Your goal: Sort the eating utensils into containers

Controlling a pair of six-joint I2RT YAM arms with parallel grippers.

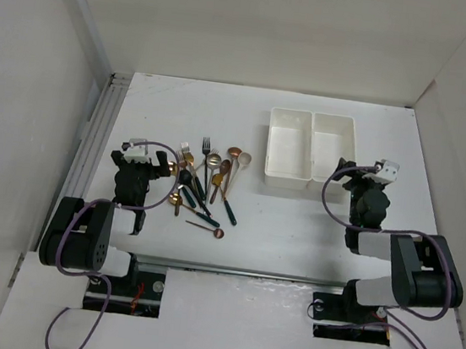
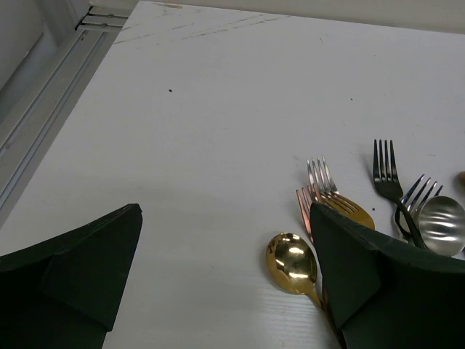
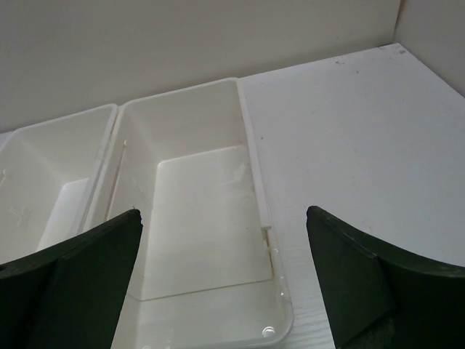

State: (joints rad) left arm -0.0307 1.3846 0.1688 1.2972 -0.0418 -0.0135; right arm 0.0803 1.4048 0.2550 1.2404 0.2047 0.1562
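The utensils [image 1: 206,184] lie in a loose heap left of centre on the white table [image 1: 294,233]: gold, copper and silver spoons and forks, several with dark teal handles. The two joined white bins [image 1: 312,142] stand well to their right, slightly farther back. The left gripper [image 2: 225,214] hovers at the heap's left edge, fingers spread wide, with a gold spoon [image 2: 292,262] just beside its right finger. The right gripper [image 3: 223,213], equally wide apart, hangs at the right bin's [image 3: 251,145] right wall.
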